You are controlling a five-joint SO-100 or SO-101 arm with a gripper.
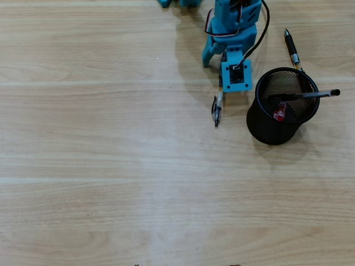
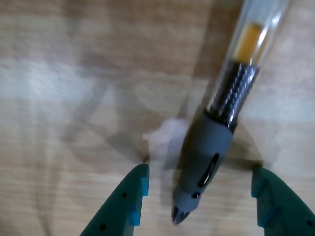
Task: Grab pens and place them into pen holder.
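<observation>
A pen (image 2: 216, 132) with a clear barrel and grey grip lies on the wooden table, between my two teal fingertips (image 2: 132, 206). My gripper (image 2: 199, 204) is open and straddles the pen's tip end without touching it. In the overhead view the same pen (image 1: 217, 108) sticks out from under my blue gripper (image 1: 223, 83). The black mesh pen holder (image 1: 260, 124) stands just to its right. It holds a red-ended pen (image 1: 279, 112) and a black pen (image 1: 313, 95) that leans over the rim. Another black pen (image 1: 292, 49) lies on the table beyond the holder.
The arm's blue body (image 1: 230, 22) comes in from the top edge of the overhead view. The wooden table (image 1: 111, 166) stretches to the left and bottom.
</observation>
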